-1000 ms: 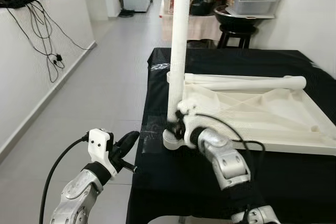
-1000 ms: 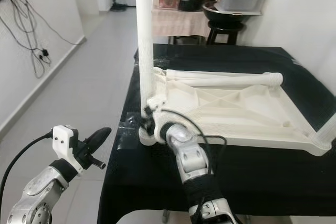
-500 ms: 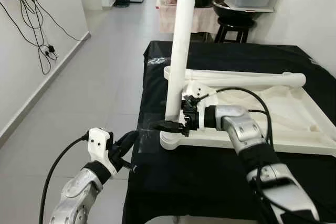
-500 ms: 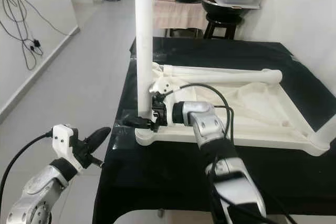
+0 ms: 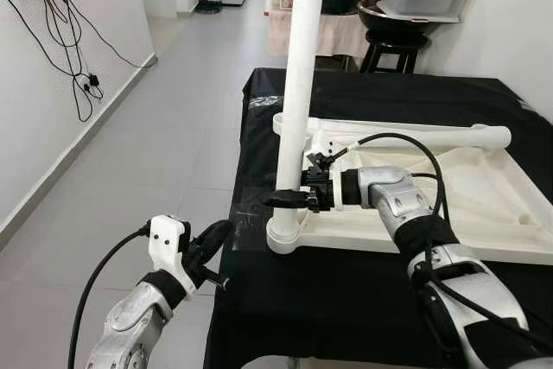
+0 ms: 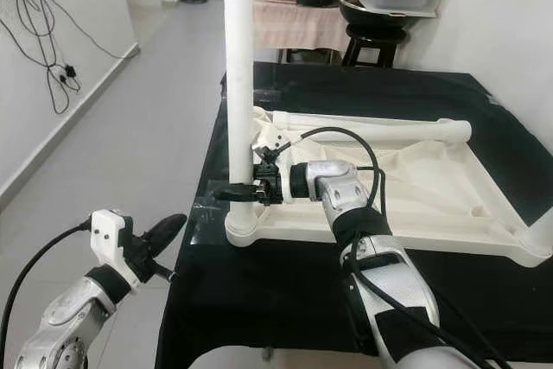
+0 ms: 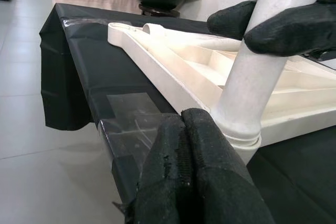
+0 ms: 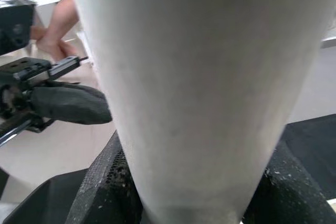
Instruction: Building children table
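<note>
A: How is the right gripper (image 5: 289, 200) set?

B: Its two black fingers are clamped around the upright leg (image 5: 299, 84), low down, just above the socket (image 5: 283, 235). In the right wrist view the leg is seen held tight between the pads (image 8: 105, 203).

A: And where is the leg placed?

B: It is stood in the corner socket of the tabletop (image 5: 449, 205), which is laid upside down on the black cloth (image 5: 346, 300), with that corner near the cloth's left edge and towards the front. A second leg (image 5: 415, 136) is laid flat along the tabletop's far rim.

A: What is asked of this step?

B: By the look of it, the leg is being seated. It should be kept plumb and pressed or turned straight along its own axis, so that it is not jammed askew. The grip is best kept low, where less leverage is put on the socket.

A: And the left gripper (image 5: 212, 238)?

B: Its fingers are pressed together on nothing. It is held off the cloth's left edge, near the socket corner. The tabletop could be steadied by it if sliding is felt.
</note>
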Controlling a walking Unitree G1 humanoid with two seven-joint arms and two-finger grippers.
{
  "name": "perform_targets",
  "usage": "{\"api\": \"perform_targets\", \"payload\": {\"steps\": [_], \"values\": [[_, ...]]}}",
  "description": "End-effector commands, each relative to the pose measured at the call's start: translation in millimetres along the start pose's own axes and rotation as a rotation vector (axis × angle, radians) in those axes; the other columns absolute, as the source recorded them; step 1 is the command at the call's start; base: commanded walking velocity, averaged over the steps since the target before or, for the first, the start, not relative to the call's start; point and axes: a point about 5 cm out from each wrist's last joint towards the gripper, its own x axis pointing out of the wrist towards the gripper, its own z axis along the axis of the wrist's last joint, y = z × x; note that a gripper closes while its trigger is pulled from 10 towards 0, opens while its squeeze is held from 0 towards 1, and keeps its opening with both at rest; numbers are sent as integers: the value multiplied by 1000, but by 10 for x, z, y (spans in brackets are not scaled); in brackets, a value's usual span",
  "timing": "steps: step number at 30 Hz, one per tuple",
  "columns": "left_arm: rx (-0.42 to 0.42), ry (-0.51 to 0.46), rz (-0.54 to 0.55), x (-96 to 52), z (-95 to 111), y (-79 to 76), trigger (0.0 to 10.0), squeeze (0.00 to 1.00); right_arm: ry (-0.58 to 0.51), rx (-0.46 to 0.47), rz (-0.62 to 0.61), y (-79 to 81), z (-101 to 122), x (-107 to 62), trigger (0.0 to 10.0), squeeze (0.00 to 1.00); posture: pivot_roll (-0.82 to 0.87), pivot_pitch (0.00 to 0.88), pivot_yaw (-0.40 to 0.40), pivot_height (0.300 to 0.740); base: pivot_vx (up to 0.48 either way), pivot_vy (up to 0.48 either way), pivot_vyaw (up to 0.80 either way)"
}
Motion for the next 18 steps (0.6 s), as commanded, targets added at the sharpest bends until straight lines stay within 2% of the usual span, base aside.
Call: {"api": "perform_targets", "payload": {"steps": [1, 2, 4, 5, 6, 7, 8, 10, 11, 12, 13, 18], "values": [[1, 4, 1, -2, -9, -21, 10000, 0, 28, 63, -15, 28, -183, 14, 0, 0, 63, 0, -81, 740, 0, 0, 0], [1, 3, 2, -7, -4, -19, 10000, 0, 24, 68, -45, 35, -231, 6, 0, 0, 61, 0, -82, 740, 0, 0, 0], [2, 1, 5, -27, 3, -6, 10000, 0, 67, 118, -271, 84, -461, 68, 0, 0, 53, 0, -82, 740, 0, 0, 0], [2, 1, 5, -27, 3, -6, 10000, 0, 67, 118, -271, 84, -461, 68, 0, 0, 53, 0, -82, 740, 0, 0, 0], [3, 1, 6, -43, 16, 11, 10000, 0, 86, 174, -540, 89, -563, 113, 0, 0, 33, 0, -71, 740, 0, 0, 0], [4, 0, 7, -55, 26, 25, 10000, 0, 108, 216, -732, 99, -627, 108, 0, 0, 28, 0, -67, 740, 0, 0, 0], [4, 0, 7, -55, 26, 25, 10000, 0, 108, 216, -732, 99, -627, 108, 0, 0, 28, 0, -67, 740, 0, 0, 0], [4, 2, 4, -53, 31, 41, 10000, 0, 178, 306, -799, 551, -782, 213, 0, 0, 12, 0, -57, 740, 0, 0, 0], [3, 4, 2, -37, 26, 45, 10000, 0, 166, 289, -772, 588, -722, 216, 0, 0, -12, 0, -40, 740, 0, 0, 0], [3, 5, 1, -25, 22, 48, 10000, 0, 156, 271, -757, 584, -673, 214, 0, 0, -12, 0, -40, 740, 0, 0, 0], [2, 4, 0, 4, 18, 49, 10000, 0, 176, 202, -769, 448, -664, 187, 0, 0, 4, 0, -57, 740, 0, 0, 0], [0, -5, 12, 1, 26, 60, 10000, 0, 168, 208, -760, 391, -653, 231, 0, 0, 11, 0, -68, 740, 0, 0, 0]]}}
